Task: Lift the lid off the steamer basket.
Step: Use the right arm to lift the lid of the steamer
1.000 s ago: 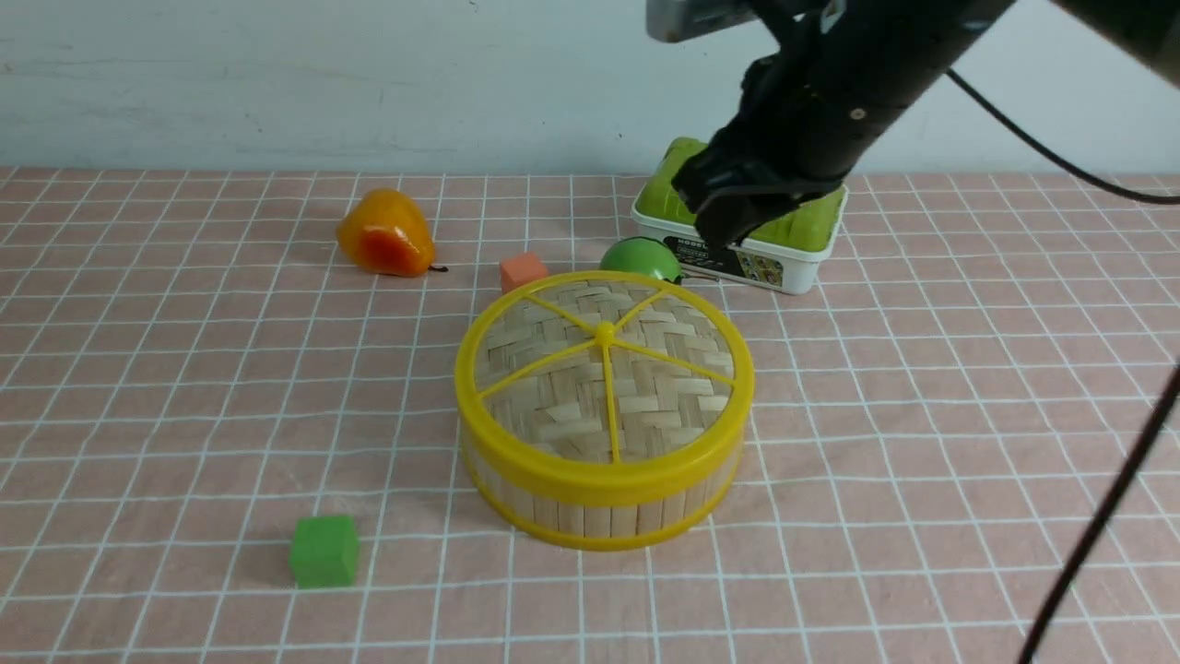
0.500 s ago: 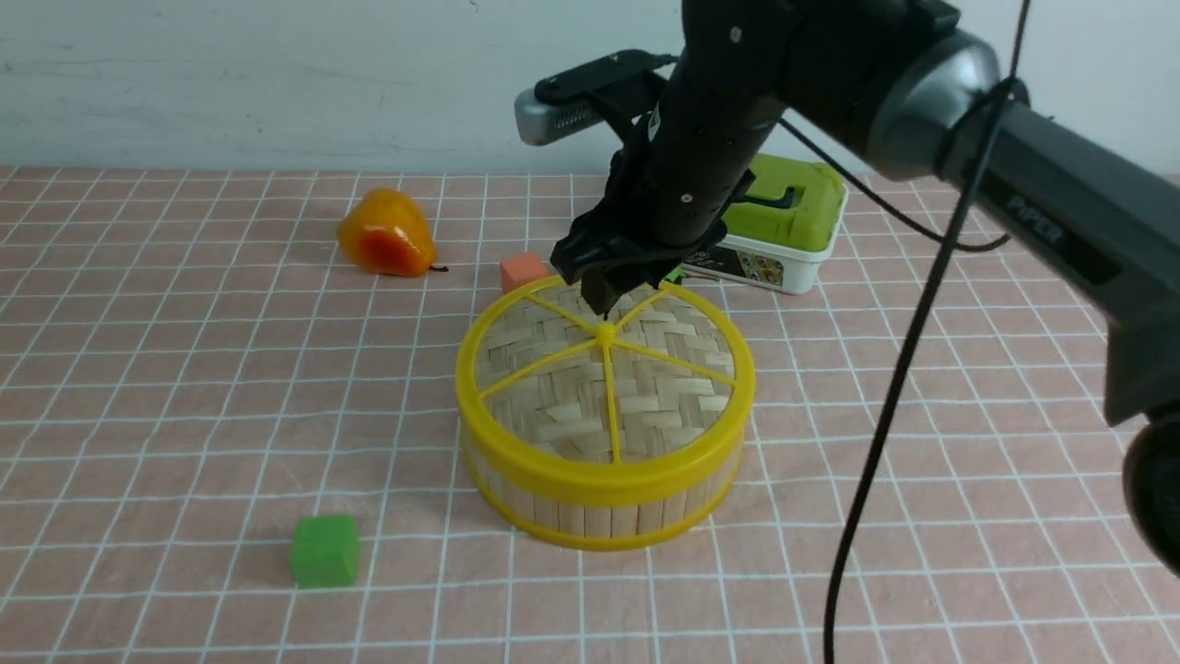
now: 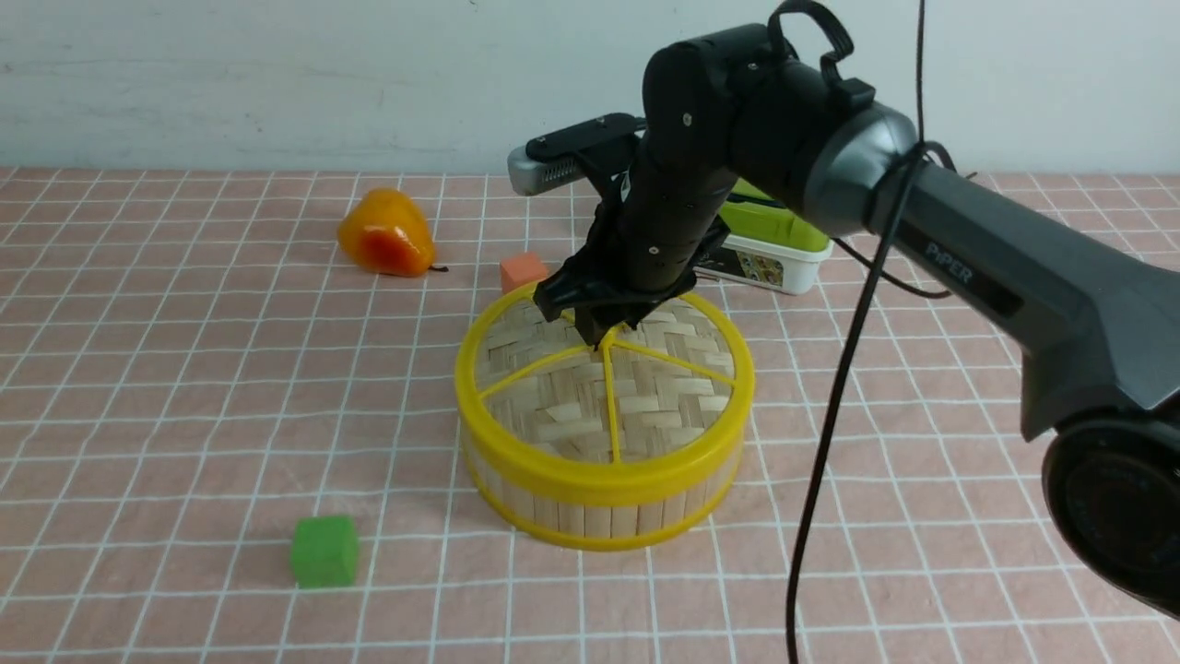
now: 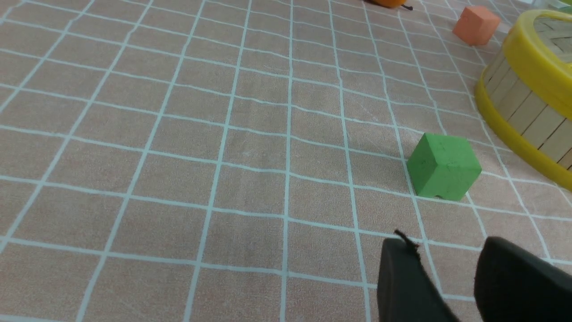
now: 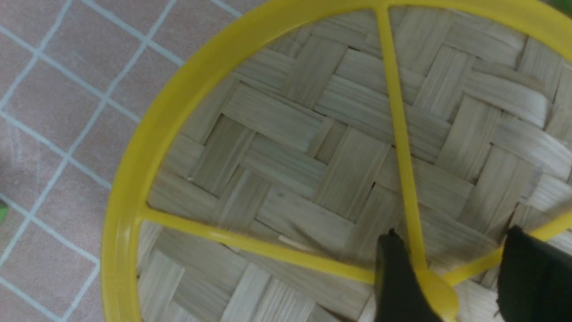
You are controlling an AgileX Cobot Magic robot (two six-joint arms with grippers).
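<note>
Right end effector (image 3: 604,330) astride knob (image 5: 440,295), woven bamboo lid (image 3: 572,406)

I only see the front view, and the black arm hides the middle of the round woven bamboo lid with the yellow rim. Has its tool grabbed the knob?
Observer: Not yet. In the right wrist view the right tool is open, its fingers either side of the yellow centre knob of the woven bamboo lid.
Visitor: Where is the other arm?
Observer: The left tool hangs open over the pink checked cloth, near the green foam cube.
</note>
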